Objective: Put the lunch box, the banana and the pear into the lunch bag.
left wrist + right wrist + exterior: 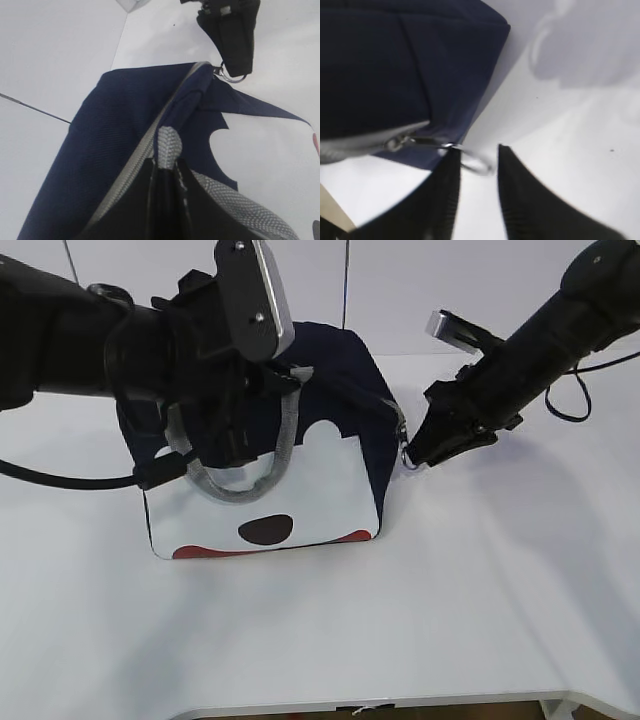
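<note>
Exterior view gives us the lunch bag [330,475] standing on the white table [450,620]: a boxy navy fabric shape whose near side carries a white panel with a dark oval and a red band along the bottom. A grey webbing handle [285,435] loops over that panel. The left gripper [235,435] sits low over the bag's left part, and the right gripper [412,455] hangs at the bag's right end, just beside the small metal ring pull [405,450].

In the left wrist view we see what the exterior hides: the 2 black fingers [137,210] are pressed together on the woven grey handle [169,145], which bulges up between them. The grey zipper [150,145] runs diagonally across the ribbed navy cloth up to the ring pull [231,76], with the right gripper [232,40] just above it.

The right wrist view brings us closest to the ring pull [472,162]. The 2 ridged black fingers [445,200] stand apart, and the thin silver ring lies in the gap, touching the left one; we see no clamp on it. The zipper slider [395,144] sits at the bag's corner [450,135]. The lunch box, banana and pear appear in none of the 3 views.
</note>
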